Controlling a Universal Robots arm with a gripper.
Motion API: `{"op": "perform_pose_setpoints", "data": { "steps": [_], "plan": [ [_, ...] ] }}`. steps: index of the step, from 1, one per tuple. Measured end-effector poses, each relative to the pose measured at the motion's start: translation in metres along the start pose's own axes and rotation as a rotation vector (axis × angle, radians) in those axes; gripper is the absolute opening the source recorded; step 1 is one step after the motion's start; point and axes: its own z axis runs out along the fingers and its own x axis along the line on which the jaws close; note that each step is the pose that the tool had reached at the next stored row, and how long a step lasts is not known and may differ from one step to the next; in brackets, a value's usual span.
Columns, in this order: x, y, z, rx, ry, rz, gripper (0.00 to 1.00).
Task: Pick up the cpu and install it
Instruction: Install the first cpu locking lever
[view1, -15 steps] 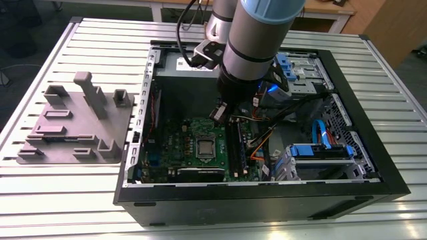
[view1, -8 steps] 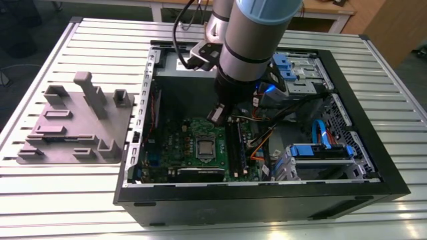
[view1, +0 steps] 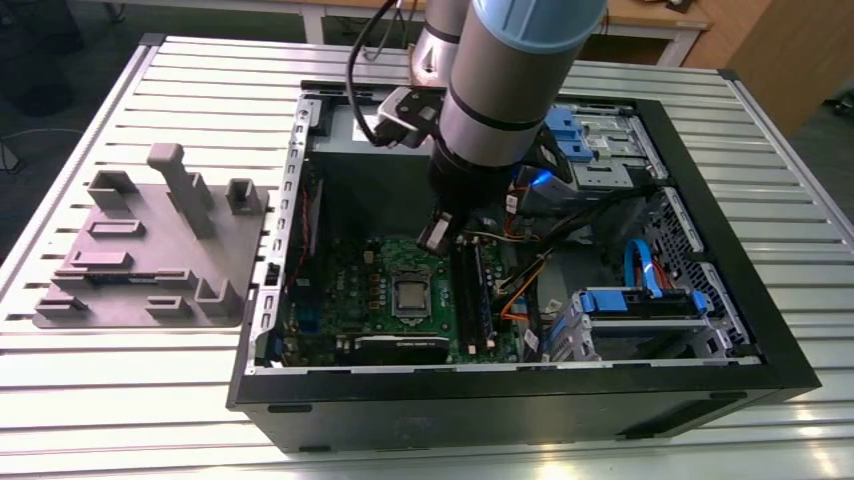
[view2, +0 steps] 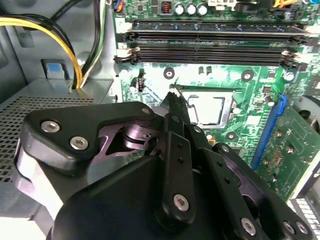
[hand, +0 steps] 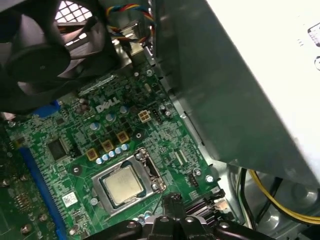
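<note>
Arm reaches down into the open PC case, which lies on its side on the slatted table.

Gripper hangs over the motherboard, tip just beside one corner of the socket. Fingers look pressed together into a narrow point with nothing pinched between them. Can't tell if the tip touches the board or sits just above it.

Cpu sits in the socket, lying flat with its silvery top up and metal frame around all four edges. In the exterior view it's near the middle of the board. The gripper is just off it toward the exterior view's right, between the cpu and the RAM slots.

Around it:
- The RAM slots are long and dark and run parallel to one side of the socket.
- A blue slot sits on the board on the other side of the socket.
- The grey PSU box stands next to the board edge, with yellow cables coming out by it.
- A black fan is at the case wall, beyond the socket in the first wrist view.
- A blue drive caddy is in the case, toward the exterior view's right and well apart from the socket.
- A grey fixture tray with upright posts sits on the table at the exterior view's left of the case, apart from it.
</note>
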Motion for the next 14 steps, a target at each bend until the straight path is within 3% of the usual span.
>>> {"op": "perform_pose_setpoints", "data": {
  "steps": [9,14],
  "plan": [
    [0.0057,-0.0032,-0.0005,0.0000,0.0001,-0.001,0.10],
    [0.0059,-0.0034,-0.0002,-0.0010,0.0066,-0.067,0.10]
  ]
}}
